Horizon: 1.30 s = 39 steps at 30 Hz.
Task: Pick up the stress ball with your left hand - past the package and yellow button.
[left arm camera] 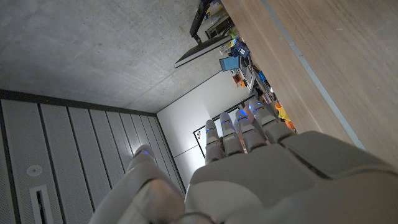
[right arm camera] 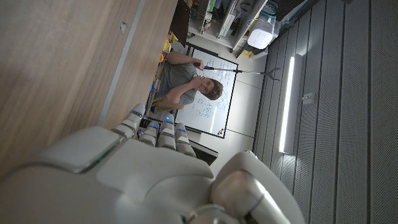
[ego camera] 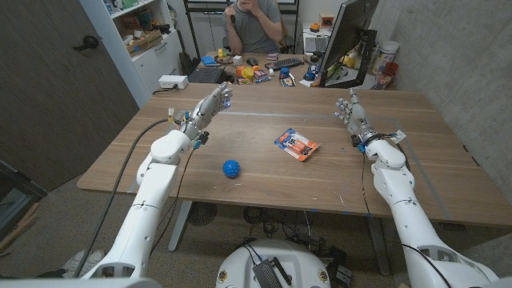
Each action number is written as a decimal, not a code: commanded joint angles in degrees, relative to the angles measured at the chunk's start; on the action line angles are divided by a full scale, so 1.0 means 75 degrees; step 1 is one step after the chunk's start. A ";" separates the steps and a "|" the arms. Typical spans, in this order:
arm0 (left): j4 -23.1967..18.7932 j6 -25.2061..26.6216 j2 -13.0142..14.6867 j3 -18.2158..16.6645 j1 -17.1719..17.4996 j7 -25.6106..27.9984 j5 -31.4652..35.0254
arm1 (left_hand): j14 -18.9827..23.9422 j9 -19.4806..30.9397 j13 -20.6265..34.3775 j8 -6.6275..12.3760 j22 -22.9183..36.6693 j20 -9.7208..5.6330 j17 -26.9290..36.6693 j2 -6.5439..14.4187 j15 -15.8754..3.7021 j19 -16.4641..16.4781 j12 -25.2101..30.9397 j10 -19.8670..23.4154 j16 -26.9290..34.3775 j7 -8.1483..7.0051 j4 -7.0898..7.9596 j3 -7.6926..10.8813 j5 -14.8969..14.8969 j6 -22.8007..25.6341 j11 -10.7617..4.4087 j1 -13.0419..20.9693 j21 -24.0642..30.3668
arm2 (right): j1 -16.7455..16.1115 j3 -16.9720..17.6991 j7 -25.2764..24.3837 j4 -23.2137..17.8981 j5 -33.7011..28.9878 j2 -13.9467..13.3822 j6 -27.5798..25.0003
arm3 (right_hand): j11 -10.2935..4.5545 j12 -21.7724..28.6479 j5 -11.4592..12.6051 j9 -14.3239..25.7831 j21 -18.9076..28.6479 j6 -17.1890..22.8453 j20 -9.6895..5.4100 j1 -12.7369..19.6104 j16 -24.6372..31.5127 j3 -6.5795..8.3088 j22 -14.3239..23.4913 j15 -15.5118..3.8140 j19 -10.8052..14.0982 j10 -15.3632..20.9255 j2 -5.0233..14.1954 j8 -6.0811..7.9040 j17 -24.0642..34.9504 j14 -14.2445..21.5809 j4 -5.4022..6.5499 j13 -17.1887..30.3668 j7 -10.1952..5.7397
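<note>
The blue stress ball (ego camera: 231, 168) sits on the wooden table (ego camera: 264, 188) toward the near edge, a little left of the middle, with nothing touching it. From the ball, the orange package (ego camera: 297, 145) lies at about two o'clock, flat on the tabletop and well apart from it.

The left hand (ego camera: 207, 107) is raised above the table at roughly eleven o'clock from the ball, far from it, fingers stretched out toward the far edge and lying close together, holding nothing. In the left wrist view the fingers (left arm camera: 239, 134) run side by side, nearly straight.

The right hand (ego camera: 352, 112) is held level over the right part of the table, at about one o'clock from the package, fingers pointing toward the far edge and slightly parted, with nothing in them.

Beyond the far edge, a person (ego camera: 254, 24) sits at a cluttered desk with a laptop (ego camera: 207, 74) and a monitor (ego camera: 349, 36).
</note>
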 commanded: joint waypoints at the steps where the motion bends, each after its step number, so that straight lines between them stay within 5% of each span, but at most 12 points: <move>1: -0.1857 0.0685 0.0104 -0.0377 0.0497 -0.1394 0.2294 | -0.0061 0.0018 0.0030 0.0005 0.0010 0.0038 0.0009 -0.0006 -0.0162 -0.0005 -0.0017 -0.0011 -0.0028 0.0059 -0.0115 0.0014 0.0051 -0.0015 0.0007 0.0169 -0.0032 | 0.0191 0.0758 0.0564 0.0052 -0.0848 0.0636 -0.0095 | 0.0061 0.0020 0.0038 0.0027 -0.0031 -0.0014 -0.0003 0.0070 0.0033 -0.0006 0.0038 -0.0004 -0.0019 -0.0002 0.0028 0.0048 0.0028 -0.0081 0.0026 0.0010 0.0070; 3: -0.2167 0.0656 0.0370 -0.0283 0.0549 -0.1609 0.2927 | -0.0123 0.0019 0.0031 0.0002 0.0008 0.0046 0.0008 -0.0059 -0.0153 0.0003 -0.0018 -0.0044 -0.0029 0.0024 -0.0268 0.0054 0.0085 -0.0076 0.0015 0.0380 -0.0077 | 0.0221 0.0802 0.0608 0.0079 -0.0931 0.0690 -0.0077 | 0.0035 0.0012 0.0038 0.0027 -0.0045 -0.0019 -0.0003 0.0071 0.0033 -0.0006 0.0038 -0.0001 -0.0014 -0.0022 0.0028 0.0046 0.0027 -0.0082 0.0024 0.0009 0.0069; 4: -0.2328 0.0639 0.0455 -0.0243 0.0597 -0.1663 0.3241 | -0.0227 0.0023 0.0034 -0.0039 0.0009 0.0081 0.0009 -0.0142 -0.0152 0.0025 -0.0022 -0.0137 -0.0020 -0.0032 -0.0590 0.0155 0.0179 -0.0337 0.0019 0.0855 -0.0170 | 0.0230 0.0823 0.0629 0.0079 -0.0965 0.0717 -0.0087 | 0.0052 0.0018 0.0038 0.0027 -0.0052 -0.0020 -0.0002 0.0072 0.0034 -0.0005 0.0038 -0.0008 -0.0010 -0.0008 0.0029 0.0046 0.0027 -0.0083 0.0023 0.0009 0.0069; 10: -0.2931 0.0473 0.0725 -0.0222 0.0703 -0.2387 0.4201 | -0.0528 0.0034 0.0042 -0.0024 0.0004 0.0104 0.0010 -0.0254 -0.0212 0.0064 -0.0057 -0.0456 -0.0034 -0.0043 -0.1039 0.0408 0.0449 -0.0652 -0.0221 0.1920 -0.0361 | 0.0275 0.0924 0.0719 0.0141 -0.1132 0.0858 -0.0097 | 0.0048 0.0015 0.0038 0.0027 -0.0071 -0.0024 -0.0003 0.0075 0.0033 -0.0004 0.0039 -0.0001 -0.0002 -0.0015 0.0032 0.0046 0.0027 -0.0089 0.0020 0.0009 0.0072; 11: -0.2990 0.0421 0.0779 -0.0208 0.0697 -0.2514 0.4334 | -0.0558 0.0035 0.0044 -0.0027 0.0003 0.0101 0.0010 -0.0264 -0.0216 0.0122 -0.0055 -0.0492 -0.0030 -0.0079 -0.1061 0.0450 0.0499 -0.0712 -0.0230 0.2090 -0.0368 | 0.0283 0.0933 0.0731 0.0158 -0.1162 0.0873 -0.0067 | 0.0049 0.0015 0.0038 0.0027 -0.0074 -0.0024 -0.0007 0.0076 0.0034 -0.0004 0.0039 -0.0004 -0.0001 -0.0015 0.0033 0.0046 0.0027 -0.0087 0.0020 0.0009 0.0068; 15: -0.3200 0.0383 0.0878 -0.0115 0.0647 -0.3025 0.4836 | -0.0799 0.0052 0.0053 -0.0023 0.0010 0.0184 0.0013 -0.0335 -0.0163 0.0908 -0.0038 -0.0873 -0.0013 -0.0077 -0.1106 0.0931 0.0826 -0.1253 -0.0245 0.4055 -0.0369 | 0.0312 0.0957 0.0790 0.0181 -0.1244 0.0930 -0.0003 | 0.0064 0.0012 0.0038 0.0027 -0.0097 -0.0035 -0.0002 0.0078 0.0030 -0.0003 0.0040 0.0002 -0.0006 -0.0024 0.0036 0.0042 0.0027 -0.0103 0.0018 0.0010 0.0068; 20: -0.3442 0.0246 0.0985 0.0152 0.0663 -0.3420 0.5741 | -0.0902 0.0057 0.0055 -0.0039 0.0016 0.0534 0.0014 -0.0442 -0.0079 0.1041 -0.0068 -0.1115 -0.0016 -0.0078 -0.1095 0.1016 0.0859 -0.1501 -0.0207 0.4731 -0.0423 | 0.0330 0.0954 0.0807 0.0156 -0.1349 0.0993 -0.0031 | 0.0066 0.0004 0.0038 0.0027 -0.0117 -0.0042 0.0003 0.0081 0.0028 -0.0001 0.0040 -0.0006 -0.0007 -0.0045 0.0040 0.0041 0.0027 -0.0113 0.0016 0.0010 0.0066; 24: -0.3445 0.0344 0.1057 0.0402 0.0377 -0.4380 0.6105 | -0.1032 0.0066 0.0062 -0.0044 0.0023 0.1052 0.0023 -0.0501 0.0146 0.1457 -0.0099 -0.1517 -0.0012 -0.0026 -0.1068 0.1068 0.0812 -0.1766 -0.0061 0.5510 -0.0390 | 0.0350 0.0947 0.0808 0.0172 -0.1410 0.1035 -0.0037 | 0.0064 0.0000 0.0039 0.0027 -0.0129 -0.0043 0.0002 0.0085 0.0025 0.0003 0.0041 0.0000 -0.0006 -0.0056 0.0045 0.0042 0.0027 -0.0124 0.0014 0.0010 0.0066; 27: -0.3398 0.0435 0.1109 0.0625 0.0084 -0.5150 0.6348 | -0.1165 0.0073 0.0068 -0.0080 0.0032 0.1197 0.0040 -0.0503 0.0256 0.1693 -0.0133 -0.1926 -0.0011 0.0038 -0.1040 0.1067 0.0753 -0.2057 0.0103 0.5903 -0.0371 | 0.0372 0.0939 0.0817 0.0205 -0.1439 0.1062 -0.0026 | 0.0058 -0.0003 0.0039 0.0027 -0.0136 -0.0046 0.0003 0.0087 0.0023 0.0005 0.0041 0.0000 -0.0005 -0.0065 0.0048 0.0041 0.0027 -0.0131 0.0012 0.0010 0.0063; 31: -0.3283 0.0422 0.1141 0.0834 -0.0242 -0.5924 0.6505 | -0.0796 0.0082 0.0090 0.0024 0.0057 0.0824 0.0079 -0.0457 0.0204 0.2069 0.0009 -0.1843 0.0148 0.0237 -0.0994 0.1061 0.0641 -0.1976 0.0204 0.6277 -0.0297 | 0.0390 0.0948 0.0827 0.0260 -0.1450 0.1096 0.0051 | 0.0050 -0.0004 0.0041 0.0027 -0.0149 -0.0050 0.0007 0.0095 0.0021 0.0011 0.0041 0.0001 -0.0005 -0.0068 0.0058 0.0041 0.0026 -0.0139 0.0009 0.0010 0.0067; 34: -0.3224 0.0312 0.1055 0.0794 -0.0267 -0.5987 0.6451 | -0.0389 0.0082 0.0111 0.0131 0.0063 0.0476 0.0103 -0.0465 -0.0044 0.2353 0.0218 -0.1311 0.0254 0.0173 -0.0954 0.0998 0.0497 -0.1679 0.0011 0.6499 -0.0262 | 0.0400 0.0964 0.0809 0.0303 -0.1466 0.1115 0.0059 | 0.0047 -0.0003 0.0043 0.0027 -0.0166 -0.0052 0.0013 0.0103 0.0017 0.0018 0.0041 0.0005 -0.0020 -0.0069 0.0068 0.0042 0.0026 -0.0154 0.0006 0.0010 0.0068; 39: -0.3187 0.0307 0.0982 0.0901 -0.0398 -0.6377 0.6569 | -0.0473 0.0080 0.0109 0.0111 0.0046 0.0483 0.0096 -0.0574 -0.0066 0.2429 0.0163 -0.1416 0.0186 0.0137 -0.0944 0.0892 0.0433 -0.1691 -0.0043 0.6503 -0.0282 | 0.0417 0.0986 0.0815 0.0385 -0.1504 0.1103 0.0098 | 0.0049 -0.0007 0.0045 0.0027 -0.0179 -0.0054 0.0018 0.0114 0.0014 0.0028 0.0042 0.0014 -0.0021 -0.0079 0.0081 0.0043 0.0025 -0.0167 0.0002 0.0010 0.0061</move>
